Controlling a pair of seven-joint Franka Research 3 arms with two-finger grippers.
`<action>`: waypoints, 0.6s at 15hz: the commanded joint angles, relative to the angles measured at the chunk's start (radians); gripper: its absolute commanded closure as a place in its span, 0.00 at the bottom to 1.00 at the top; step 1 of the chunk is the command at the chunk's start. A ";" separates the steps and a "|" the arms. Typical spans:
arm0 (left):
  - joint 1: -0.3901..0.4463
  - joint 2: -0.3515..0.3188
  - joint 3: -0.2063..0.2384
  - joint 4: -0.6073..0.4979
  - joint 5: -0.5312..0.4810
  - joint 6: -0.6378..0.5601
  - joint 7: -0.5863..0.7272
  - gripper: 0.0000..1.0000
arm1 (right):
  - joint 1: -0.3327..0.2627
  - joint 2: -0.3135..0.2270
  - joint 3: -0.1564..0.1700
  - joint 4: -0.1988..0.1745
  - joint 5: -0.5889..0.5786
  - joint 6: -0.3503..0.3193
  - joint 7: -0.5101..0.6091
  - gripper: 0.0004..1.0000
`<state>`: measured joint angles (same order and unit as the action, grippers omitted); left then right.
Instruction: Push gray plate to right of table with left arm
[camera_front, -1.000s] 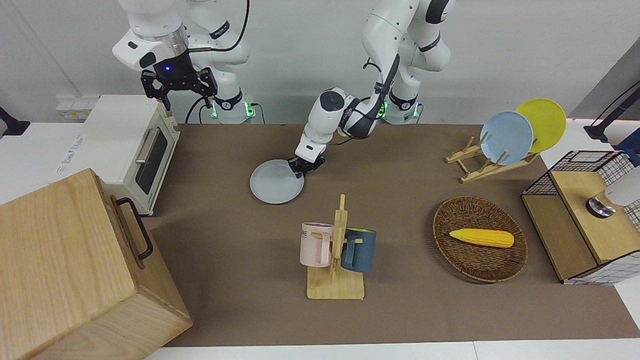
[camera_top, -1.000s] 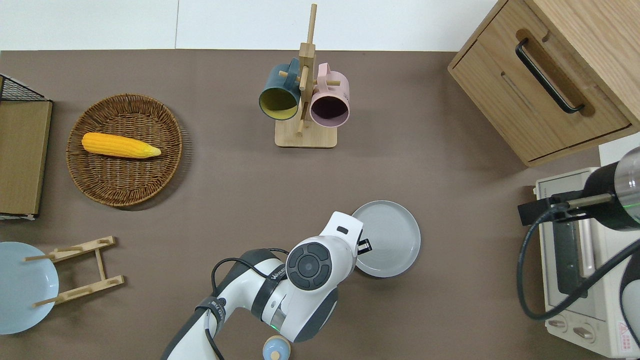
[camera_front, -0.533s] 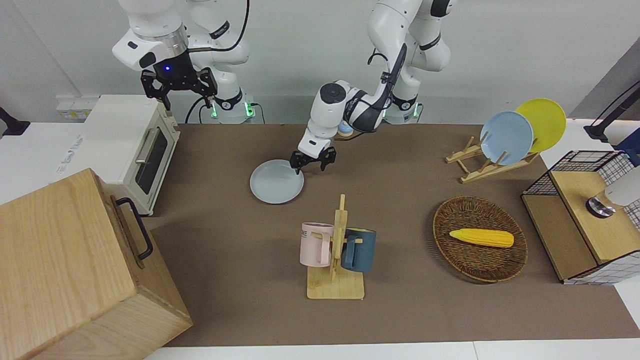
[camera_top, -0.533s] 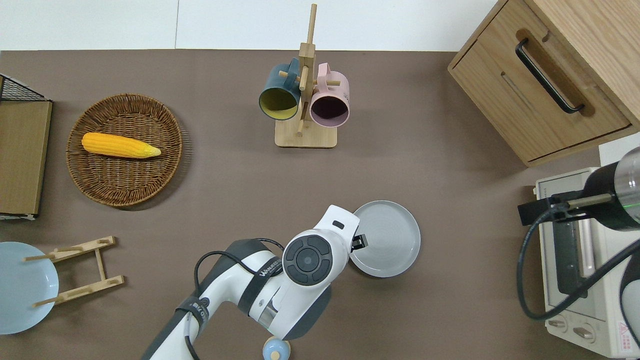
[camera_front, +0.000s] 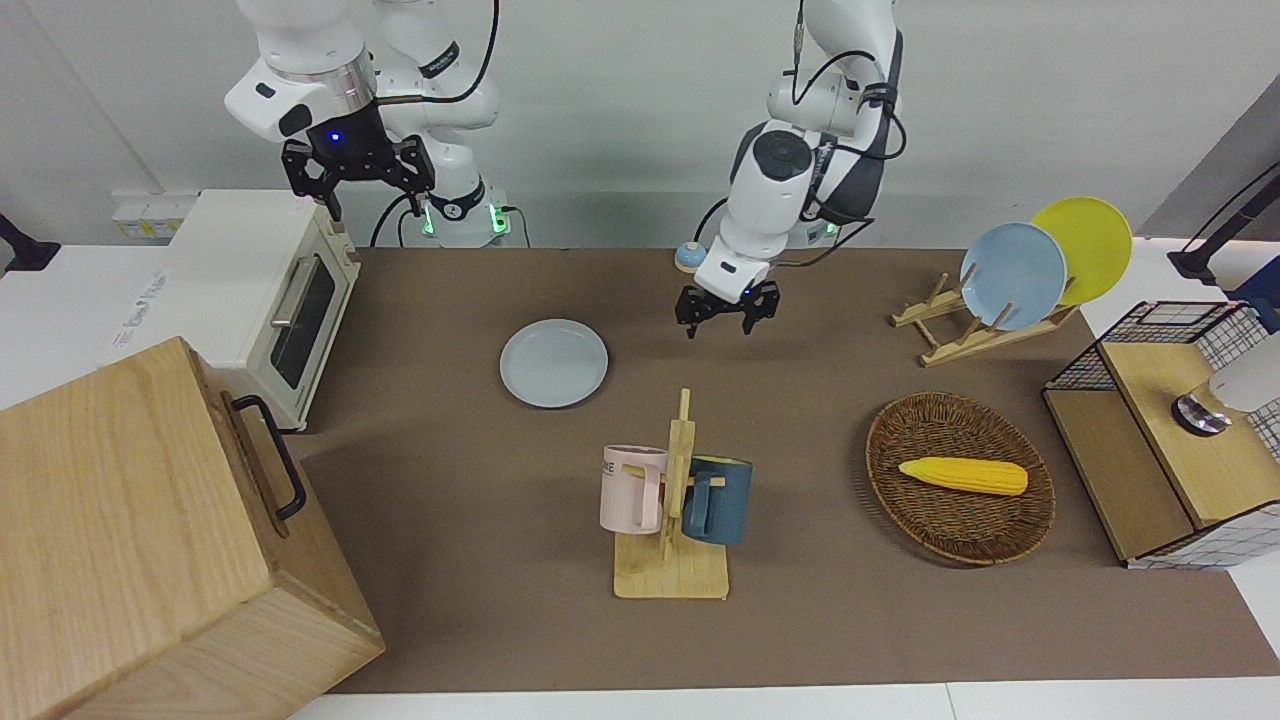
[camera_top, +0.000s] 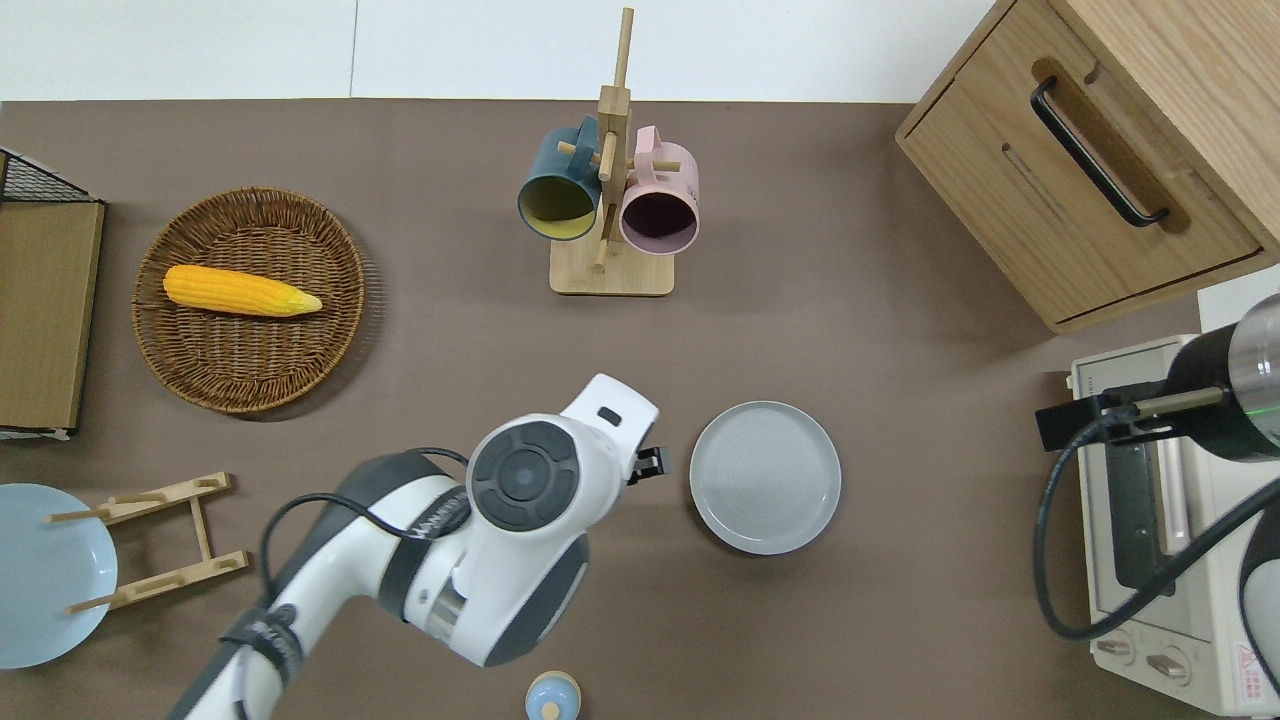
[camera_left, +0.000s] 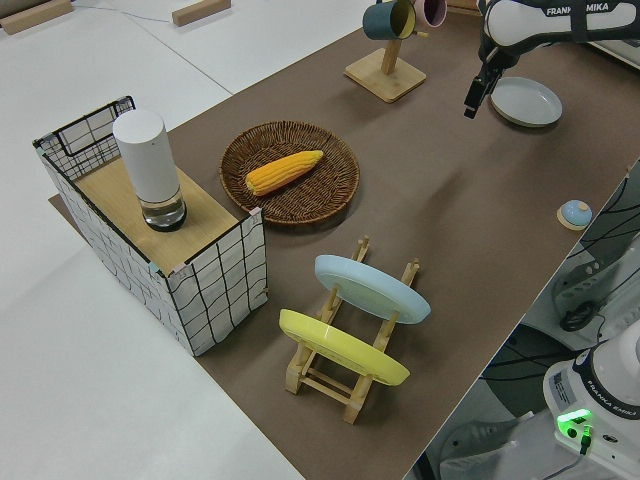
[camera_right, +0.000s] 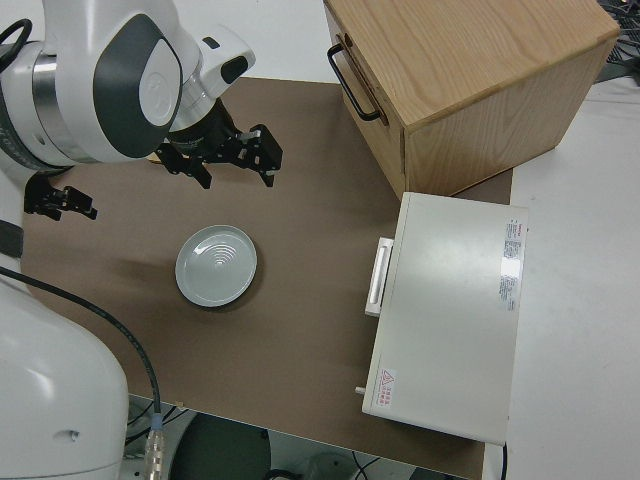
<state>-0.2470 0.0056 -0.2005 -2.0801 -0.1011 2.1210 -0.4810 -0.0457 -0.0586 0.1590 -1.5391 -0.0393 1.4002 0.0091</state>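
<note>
Gray plate (camera_top: 765, 477) flat on the bench (camera_top: 900, 400), lower centre-right of the overhead frame. Left hand (camera_front: 726, 312) raised just beside it, clear of the rim, fingers spread, empty. Right arm parked.

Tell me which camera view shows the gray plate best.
The overhead view: the gray plate appears as a full, unobstructed circle. The front and right side views show it whole but slanted; the left side view shows it small and distant.

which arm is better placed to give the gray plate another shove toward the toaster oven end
Left. Its end effector hangs open, off the table, a short way from the gray plate, on the side away from the toaster oven. The right arm is parked.
</note>
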 joint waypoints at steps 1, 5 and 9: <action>0.118 -0.082 -0.007 -0.012 0.014 -0.091 0.152 0.01 | -0.008 -0.010 0.005 -0.004 -0.001 -0.012 -0.008 0.00; 0.218 -0.142 0.033 0.001 0.014 -0.137 0.317 0.00 | -0.008 -0.010 0.005 -0.004 0.001 -0.012 -0.008 0.00; 0.224 -0.159 0.124 0.121 0.018 -0.286 0.398 0.00 | -0.008 -0.010 0.005 -0.004 -0.001 -0.012 -0.008 0.00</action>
<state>-0.0288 -0.1363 -0.1190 -2.0495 -0.1000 1.9565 -0.1394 -0.0457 -0.0586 0.1590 -1.5391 -0.0393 1.4002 0.0091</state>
